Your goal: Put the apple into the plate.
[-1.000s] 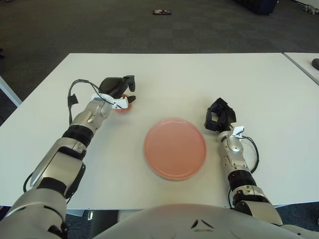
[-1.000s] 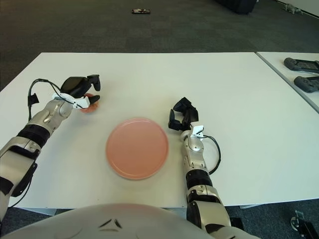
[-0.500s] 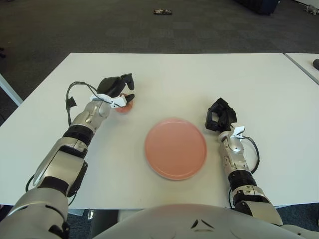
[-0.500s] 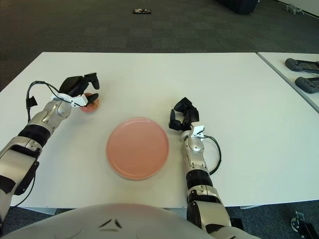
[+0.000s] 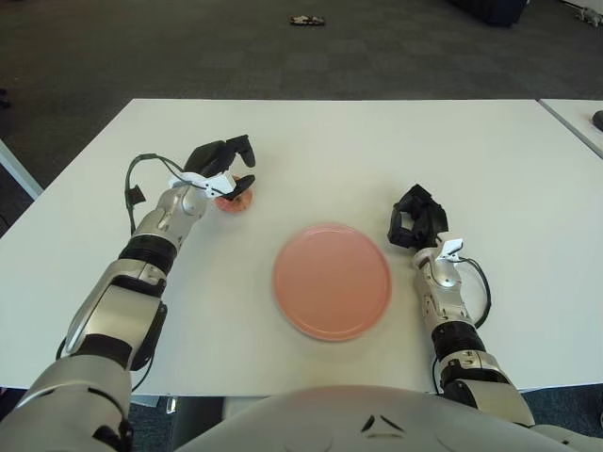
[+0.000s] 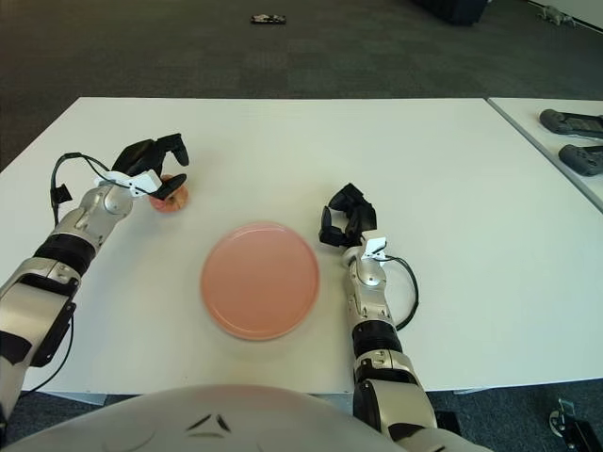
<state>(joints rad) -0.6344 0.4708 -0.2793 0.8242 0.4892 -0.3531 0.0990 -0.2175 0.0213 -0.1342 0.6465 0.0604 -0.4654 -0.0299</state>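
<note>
Reaching over the apple (image 5: 233,198), the left hand (image 5: 220,167) hovers at the far left part of the white table (image 5: 330,141); its dark fingers (image 5: 243,147) are spread and arched above the fruit, one tip low beside it, and whether any finger touches the apple cannot be told from either eye view; the apple sits on the tabletop, partly hidden beneath the palm, its red-orange skin showing on the side nearer the plate (image 5: 332,281); the pink plate lies flat near the table's front middle, well apart from the apple and holding nothing; the right hand (image 5: 415,217) shows just to the right of the plate, fingers curled together and gripping nothing, wrist cable looping beside the forearm; two dark handheld controllers (image 6: 573,138) lie on a second table at the right edge of the right eye view; a small dark object (image 5: 305,21) rests on the grey carpet beyond the table.
</note>
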